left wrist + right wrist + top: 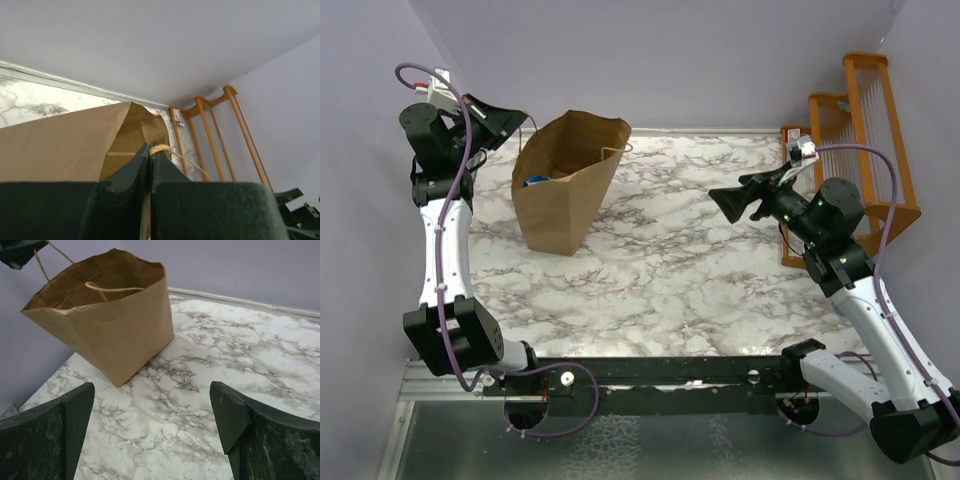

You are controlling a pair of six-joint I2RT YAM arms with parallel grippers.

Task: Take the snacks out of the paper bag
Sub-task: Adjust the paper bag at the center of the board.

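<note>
paper bag [565, 190] sits far left on table [700, 270], snacks [535, 181] inside; rack [860, 120] far right.

Most of the inside of the paper bag [565, 190] is hidden by its own walls. From above only a small blue bit shows, perhaps one of the snacks [534, 181], too small to tell. In the left wrist view the left hand [150, 152] covers the bag's lower half, and the handle [161, 148] disappears between its pressed-together fingers. The right arm [830, 215] hides the lower part of the orange rack [868, 100].

Brown paper bag [565, 200], blue snack [535, 181], white table [700, 270] (grey marble veining), orange rack [866, 60]
</note>
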